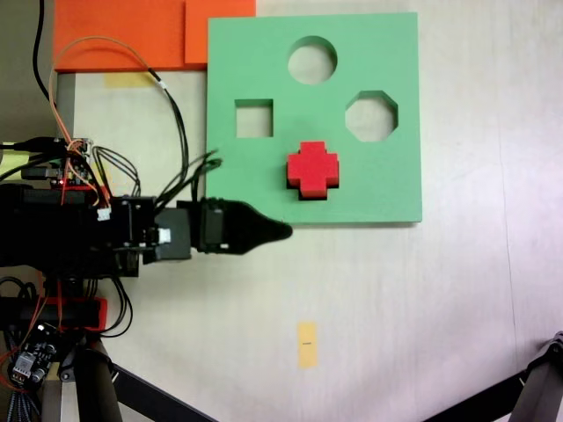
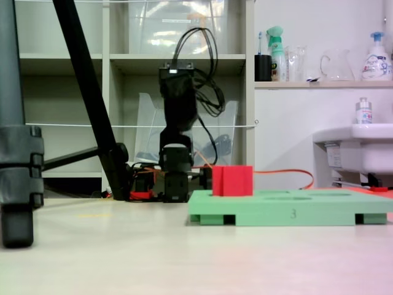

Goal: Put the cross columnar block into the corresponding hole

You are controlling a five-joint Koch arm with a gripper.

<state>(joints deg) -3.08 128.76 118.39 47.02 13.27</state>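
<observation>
The red cross columnar block (image 1: 312,168) stands upright in the lower middle of the green foam board (image 1: 387,189), between the square and octagonal cutouts. In the low fixed view the block (image 2: 232,180) sticks up above the board's top (image 2: 295,206). The block covers the corresponding hole; only a dark rim shows along its lower edge. My gripper (image 1: 280,231) is black and tapers to a single tip, shut with nothing in it. It lies just off the board's lower left edge, apart from the block.
An orange foam sheet (image 1: 132,35) lies at the top left beside the board. Cables and the arm's base (image 1: 62,237) take up the left side. Tripod legs (image 1: 537,387) stand at the bottom corners. A yellow tape mark (image 1: 306,343) is on the table.
</observation>
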